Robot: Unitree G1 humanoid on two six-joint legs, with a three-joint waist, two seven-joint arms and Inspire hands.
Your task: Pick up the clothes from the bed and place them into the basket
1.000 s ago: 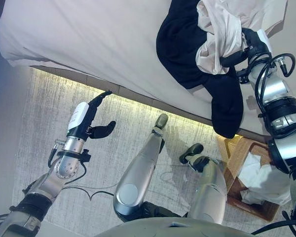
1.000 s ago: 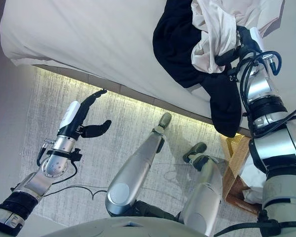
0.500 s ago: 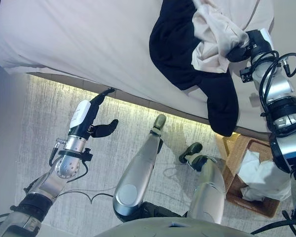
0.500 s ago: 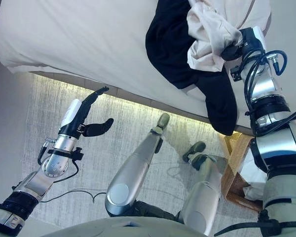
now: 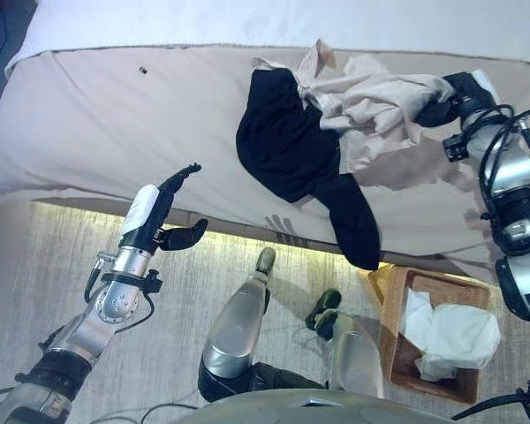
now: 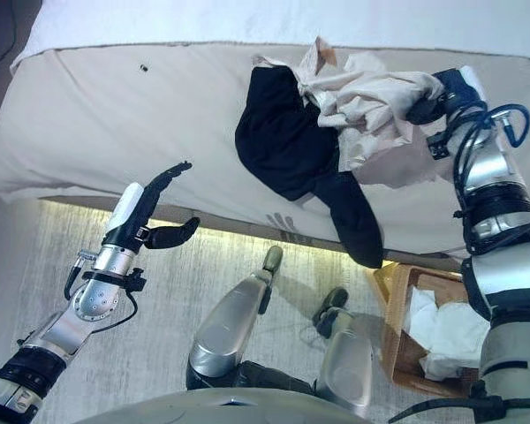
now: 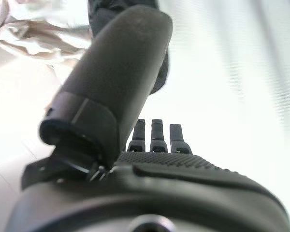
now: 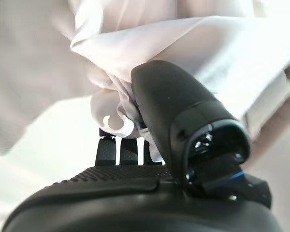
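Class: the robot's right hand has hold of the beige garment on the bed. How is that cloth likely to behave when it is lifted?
Probably floppy: the beige garment lies crumpled in folds. Likely light, bunching easily in the right hand. It may drag the black garment it overlaps.

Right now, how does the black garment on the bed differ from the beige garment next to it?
The black garment lies mostly flat, with one end hanging over the bed's front edge; the beige garment is bunched and crumpled, partly lifted off the bed. The right hand is shut on the beige garment's edge, while no hand touches the black garment; the left hand hovers open near the bed's front edge. The beige garment partly overlaps the black one.
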